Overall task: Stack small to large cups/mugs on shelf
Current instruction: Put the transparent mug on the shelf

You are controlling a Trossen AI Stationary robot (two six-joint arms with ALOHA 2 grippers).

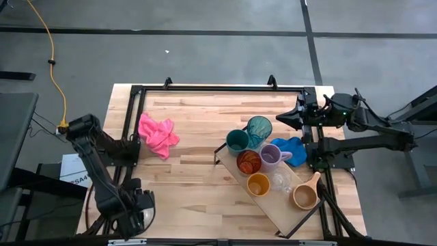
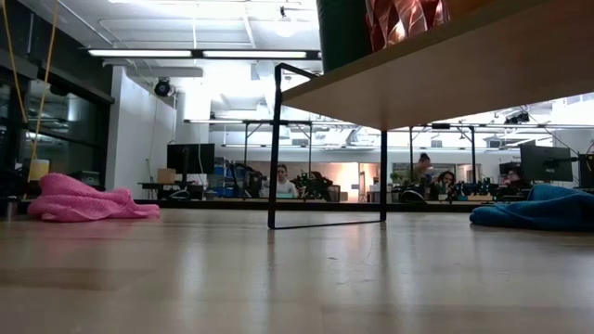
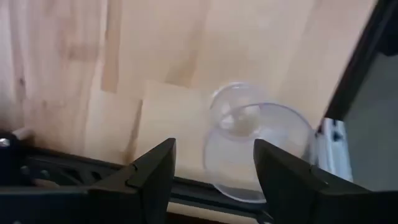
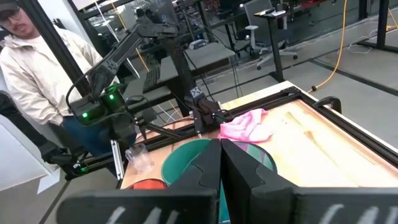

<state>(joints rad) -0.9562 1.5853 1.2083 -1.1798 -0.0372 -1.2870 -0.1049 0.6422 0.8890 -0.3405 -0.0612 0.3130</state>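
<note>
Worktop (image 1: pixel 198 137) carries everything; shelf (image 1: pixel 287 213) is my landmark, sitting diagonally on the worktop's right half.

On the shelf: teal tumbler (image 1: pixel 259 130) and green cup (image 1: pixel 237 141) at its far end, then orange mug (image 1: pixel 248 162), purple mug (image 1: pixel 271 154), yellow mug (image 1: pixel 258 184), a clear glass (image 1: pixel 280 180), tan mug (image 1: pixel 304 197) at the near end. All side by side, nothing nested yet. Blue cloth (image 1: pixel 292 149) just beside the shelf on the right arm's side, pink cloth (image 1: pixel 157 133) well away on the other.

Left end effector (image 1: pixel 140 215) is far from the shelf at the worktop's near-left corner, fingers part open above a clear cup (image 3: pixel 258 149). Wrist view shows the cup below the fingers, off toward the right-hand one; the pads aren't around it yet. Looks like a grasp about to start.

Right end effector (image 1: pixel 285 119) is fully closed, empty, parked beyond the shelf's far end, just beside the teal tumbler.

Risks, my read:
- Clear cup sits right at the worktop's edge frame; an off-centre close could push it over the edge.
- Thin clear plastic, likely slippery; a weak grip could drop it on the way to the shelf.
- The shelf is crowded; lowering it could knock neighbouring cups.
</note>
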